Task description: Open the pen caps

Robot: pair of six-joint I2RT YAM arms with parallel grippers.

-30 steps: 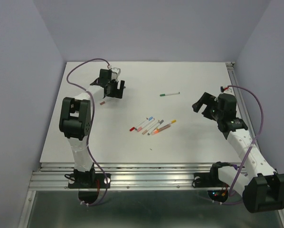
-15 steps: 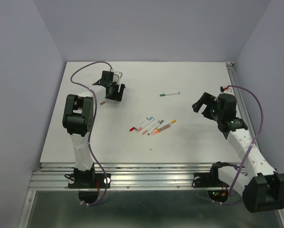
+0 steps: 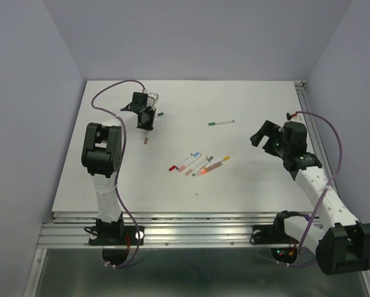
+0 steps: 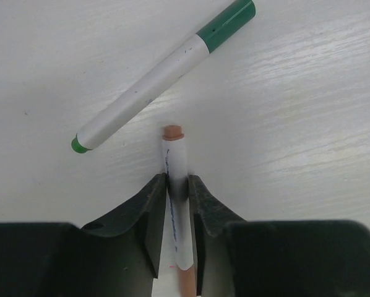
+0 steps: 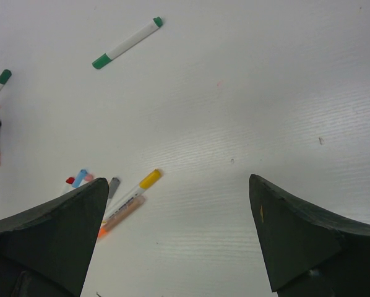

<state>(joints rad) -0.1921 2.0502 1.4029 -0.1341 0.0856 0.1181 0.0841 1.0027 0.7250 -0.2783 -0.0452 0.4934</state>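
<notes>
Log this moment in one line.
left gripper: shut on brown pen, lying on table | right gripper: open, empty | green pen: adjacent, untouched

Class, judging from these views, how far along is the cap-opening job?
Done: nothing visibly; every pen looks capped. In hand: the left gripper pinches a brown-capped white plastic pen; the right gripper hangs open. Left: uncapping that one, two green-capped white pens and the clustered coloured-capped pens.

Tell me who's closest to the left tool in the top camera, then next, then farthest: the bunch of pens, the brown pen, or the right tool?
1. The brown pen, pinched in the left tool itself, far left.
2. The bunch of pens, in the middle.
3. The right tool, over on the right side.
</notes>
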